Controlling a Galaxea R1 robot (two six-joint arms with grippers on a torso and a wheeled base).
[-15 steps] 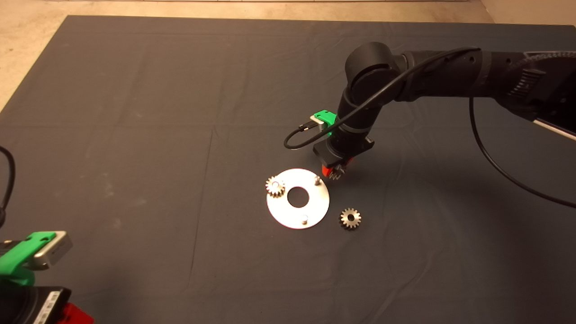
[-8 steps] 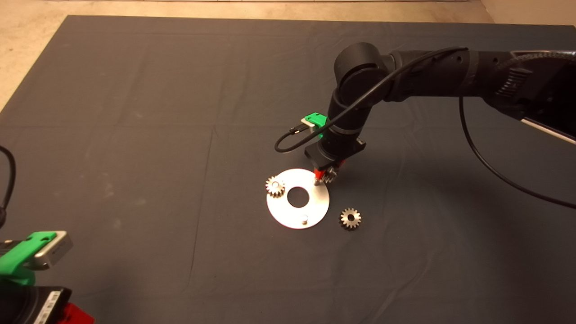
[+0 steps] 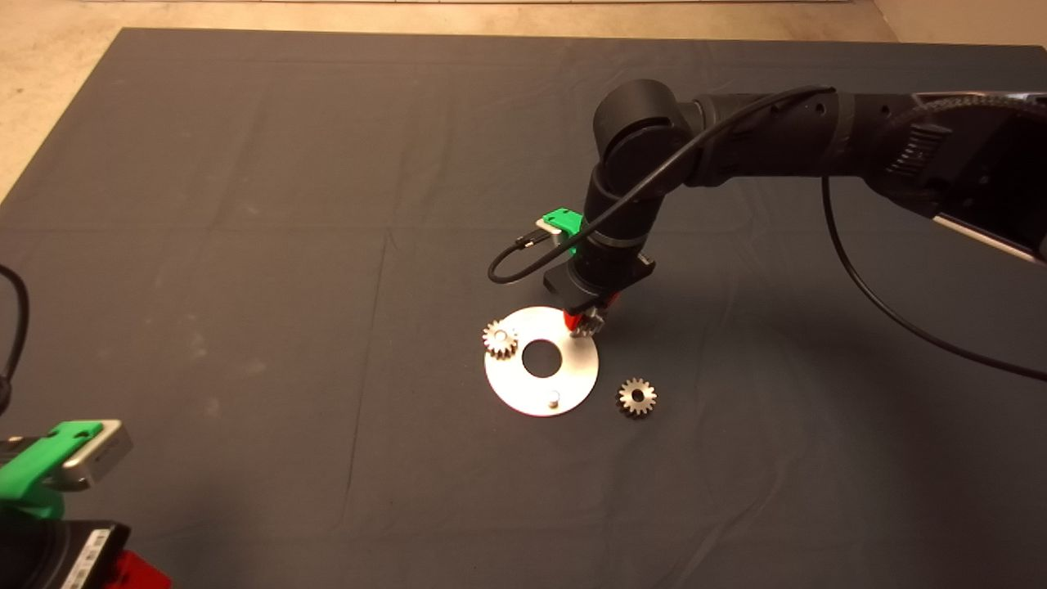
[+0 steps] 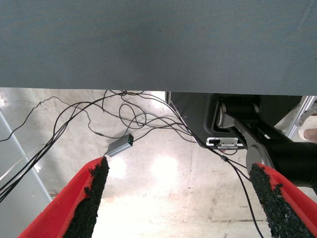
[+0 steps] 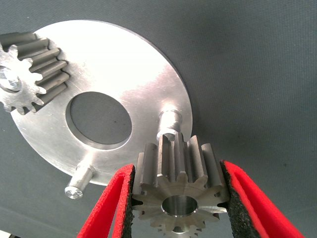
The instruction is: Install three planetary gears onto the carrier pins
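Across the table a dark mat (image 3: pixel 245 245) of creased, matte fabric is spread, with pale floor (image 3: pixel 49 82) visible beyond its far edge. Near the mat's middle a flat white round plate (image 3: pixel 523 388) with a large circular centre hole is laid. From the right, the black jointed right arm (image 3: pixel 736 151) is extended over the mat, trailed by a black cable (image 3: pixel 867 286). At the lower left edge of the head view the left gripper (image 4: pixel 181 198) is parked; its red fingers with rough black pads are spread wide and nothing is held between them. The right gripper (image 5: pixel 178 198) is positioned at the plate's far right rim, its fingers closed on a silvery held gear (image 5: pixel 178 191), which is poised just beside one upright carrier pin (image 5: pixel 170 121). A mounted gear (image 3: pixel 500 338) is seated on the plate's left pin. A loose gear (image 3: pixel 636 397) is lying flat on the mat, just beside the plate's right edge. A bare pin (image 3: pixel 554 400), short and cylindrical, is left standing at the near rim.
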